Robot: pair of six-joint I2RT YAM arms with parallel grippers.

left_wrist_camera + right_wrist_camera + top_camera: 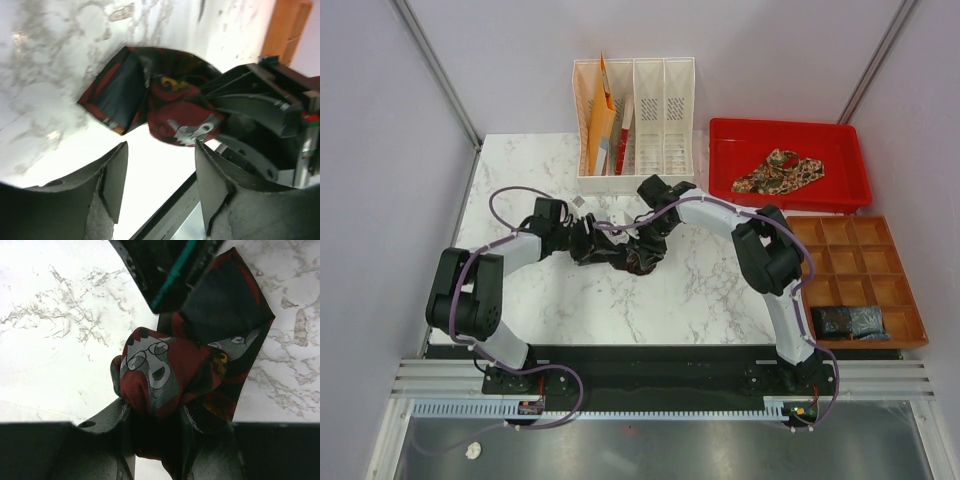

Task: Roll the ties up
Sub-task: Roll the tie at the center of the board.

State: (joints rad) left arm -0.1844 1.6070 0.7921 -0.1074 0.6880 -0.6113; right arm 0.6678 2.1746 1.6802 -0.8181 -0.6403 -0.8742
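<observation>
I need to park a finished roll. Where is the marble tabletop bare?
Bare marble tabletop stretches from the dark red patterned necktie to the near edge, and fills the back-left corner beside the white slotted file rack. The middle is crowded: the left tool and right tool meet at the necktie.

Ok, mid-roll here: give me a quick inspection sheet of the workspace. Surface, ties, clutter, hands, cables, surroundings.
Surface: white marble table, no damage seen.
Job's things: dark red patterned tie bunched at table centre, partly rolled; paisley tie lying loose in the red tray.
Clutter: white file rack with orange folders at the back; brown compartment tray holding a dark bundle, unclear what.
Hands: right hand shut on the dark red patterned tie; left hand open, tie just ahead of its fingertips.
Cables: purple cables loop along both arms, no snag seen.
Surroundings: pale walls; nothing else seen.
</observation>
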